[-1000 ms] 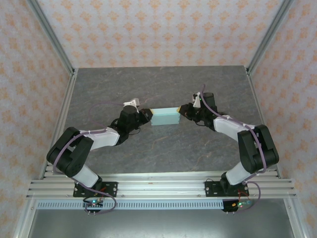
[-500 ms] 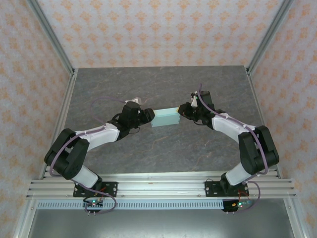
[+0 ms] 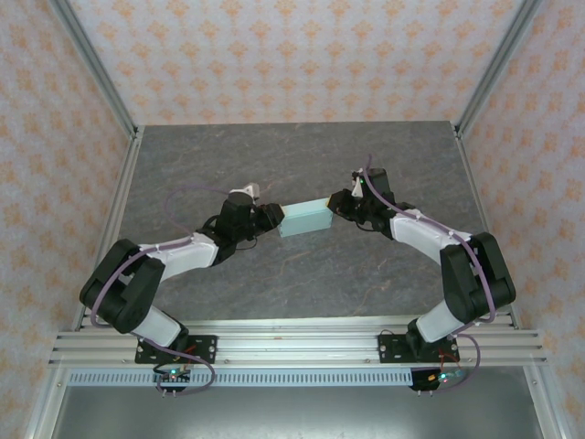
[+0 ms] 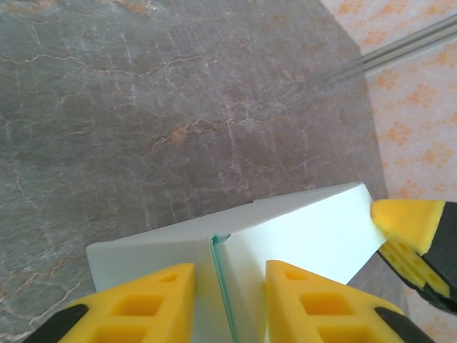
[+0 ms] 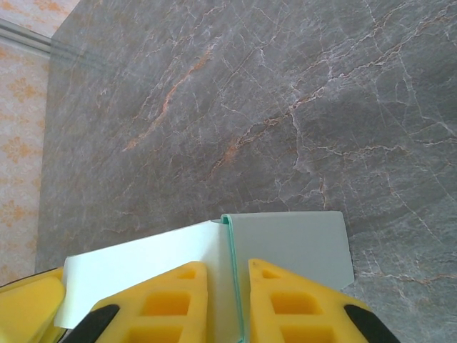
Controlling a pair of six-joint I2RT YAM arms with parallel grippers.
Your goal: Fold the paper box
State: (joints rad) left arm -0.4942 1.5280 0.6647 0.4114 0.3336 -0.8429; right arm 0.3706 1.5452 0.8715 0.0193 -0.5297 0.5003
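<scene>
paper box [image 3: 304, 218]: pale mint card, folded into a shallow closed shape; seen in the middle of the top view, between the two grippers, its right end angled toward the upper right.
left gripper [image 3: 272, 217]: placed at the box's left end; its yellow fingers [image 4: 146, 300] are spread either side of a thin card seam, and whether the card is clamped cannot be told.
right gripper [image 3: 336, 203]: placed at the box's right end; its yellow fingers [image 5: 161, 300] are drawn close together, with an upright card edge pinched between them.
table [image 3: 302, 155]: grey, marbled; a shadow is cast on it beside the box.
</scene>
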